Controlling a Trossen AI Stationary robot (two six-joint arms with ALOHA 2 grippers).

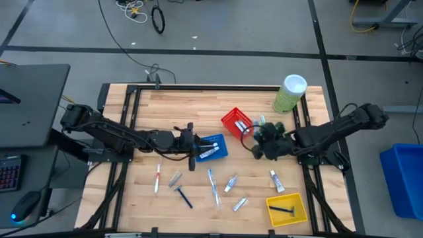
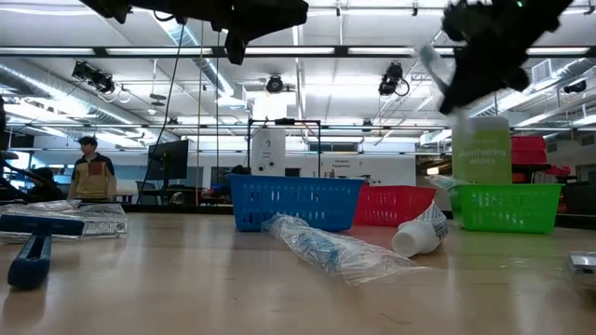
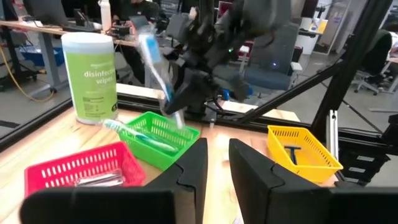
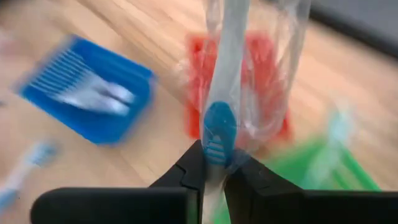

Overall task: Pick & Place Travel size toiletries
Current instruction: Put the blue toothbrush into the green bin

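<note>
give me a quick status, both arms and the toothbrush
Right gripper shut on wrapped toothbrush, held above the green basket. Left gripper slightly open, empty, over blue basket. Nothing blocking.

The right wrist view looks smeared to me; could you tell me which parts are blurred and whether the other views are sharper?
Right wrist view: the blue basket and table are streaked, while the wrapped toothbrush in the right gripper stays fairly sharp. Left wrist view: that toothbrush is slightly smeared. Low view: ceiling lights glare. High view: sharp.

green basket point(image 4: 323, 165) and blue basket point(image 4: 87, 93) blurred in right wrist view, contents indistinct
</note>
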